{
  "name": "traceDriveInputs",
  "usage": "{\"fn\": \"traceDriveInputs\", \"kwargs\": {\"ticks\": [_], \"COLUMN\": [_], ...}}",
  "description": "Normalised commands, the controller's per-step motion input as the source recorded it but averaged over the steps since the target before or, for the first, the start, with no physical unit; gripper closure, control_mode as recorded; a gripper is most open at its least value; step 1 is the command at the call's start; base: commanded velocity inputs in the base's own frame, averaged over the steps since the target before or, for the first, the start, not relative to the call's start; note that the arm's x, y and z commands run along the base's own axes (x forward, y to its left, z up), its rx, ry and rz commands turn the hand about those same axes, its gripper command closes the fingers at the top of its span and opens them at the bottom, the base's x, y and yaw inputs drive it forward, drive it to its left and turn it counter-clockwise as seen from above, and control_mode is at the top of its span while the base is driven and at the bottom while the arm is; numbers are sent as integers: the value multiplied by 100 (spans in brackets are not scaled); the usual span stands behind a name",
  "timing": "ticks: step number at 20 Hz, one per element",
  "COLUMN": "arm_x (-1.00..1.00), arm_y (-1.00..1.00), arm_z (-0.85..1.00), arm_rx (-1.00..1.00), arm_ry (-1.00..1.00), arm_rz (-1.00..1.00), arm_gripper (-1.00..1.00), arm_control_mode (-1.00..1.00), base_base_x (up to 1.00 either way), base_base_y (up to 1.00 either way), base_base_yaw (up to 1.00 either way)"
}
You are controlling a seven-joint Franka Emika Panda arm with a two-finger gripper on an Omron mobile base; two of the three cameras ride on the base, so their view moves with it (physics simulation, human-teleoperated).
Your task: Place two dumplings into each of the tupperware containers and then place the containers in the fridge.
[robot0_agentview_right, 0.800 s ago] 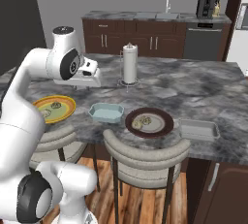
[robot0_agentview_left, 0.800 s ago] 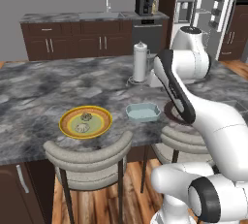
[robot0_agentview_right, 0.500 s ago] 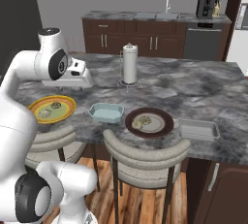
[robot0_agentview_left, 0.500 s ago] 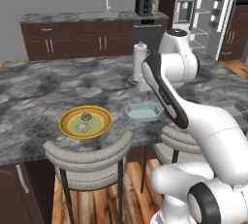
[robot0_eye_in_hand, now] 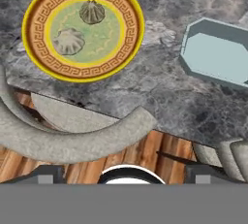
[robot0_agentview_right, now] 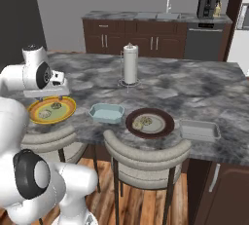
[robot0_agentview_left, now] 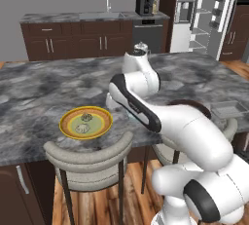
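On grey marbled counter, round yellow plate, two wrinkled dumplings, octagonal blue-teal container

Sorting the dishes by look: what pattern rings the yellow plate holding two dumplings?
A brown Greek-key band circles the yellow plate, around a pale green centre; clearest in the hand view.

arm: glossy white, rounded | joints: dark | claw: dark tips

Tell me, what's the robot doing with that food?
It is getting ready to pack dumplings. Its open, empty end effector hangs above the counter's edge, near a yellow plate holding two dumplings. The blue container beside that plate is empty. A brown plate with more dumplings and a clear container sit further along.
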Motion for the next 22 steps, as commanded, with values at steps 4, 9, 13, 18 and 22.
{"fn": "traceDriveInputs", "kwargs": {"ticks": [4,9,13,18,22], "arm_x": [29,37,55,49,65], "arm_y": [100,79,44,39,21], "arm_z": [-40,-59,-39,-58,-47], "arm_rx": [-7,-2,-1,0,0], "arm_ry": [23,23,13,3,7], "arm_rz": [0,4,1,2,0], "arm_gripper": [-100,-100,-100,-100,-100], "arm_control_mode": [-100,-100,-100,-100,-100], "base_base_x": [0,0,0,0,0], "base_base_y": [0,0,0,0,0], "base_base_yaw": [0,0,0,0,0]}}
